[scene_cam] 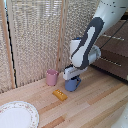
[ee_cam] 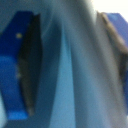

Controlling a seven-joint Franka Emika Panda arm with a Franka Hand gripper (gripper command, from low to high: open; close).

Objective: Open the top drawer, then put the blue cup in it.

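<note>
While we looked from the exterior view, we counted one white and grey robot arm (scene_cam: pixel 89 42) reaching down from the upper right of that view to the light wooden plank floor (scene_cam: pixel 95 102). Its gripper (scene_cam: pixel 73 80) sat low over one small medium-blue cup (scene_cam: pixel 72 85), which stood upright on the floor; only the lower part of the cup showed beneath the hand. We could not make out the cup's handle from there.

We counted one pink handleless cup (scene_cam: pixel 52 77), upright, just beside the blue cup on the exterior view's left, the two apart. One small flat yellow-orange block (scene_cam: pixel 60 94) lay on the floor near both cups, toward the camera. One round white plate with a patterned rim (scene_cam: pixel 31 111) lay well apart from them at the lower left of the view, cut by the frame edge.

We noted one dark-brown wooden dresser at the exterior view's right edge, showing two silver bar handles, one above the other. The top drawer (scene_cam: pixel 119 44) carried the upper bar; whether it stood open we could not tell. A pale slatted screen (scene_cam: pixel 35 35) backed the scene.

In the wrist view, heavily blurred, we counted two blue finger pads (ee_cam: pixel 15 75), one at each side, with pale blue surface filling the space between. Whether the pads pressed on the cup we could not tell.
</note>
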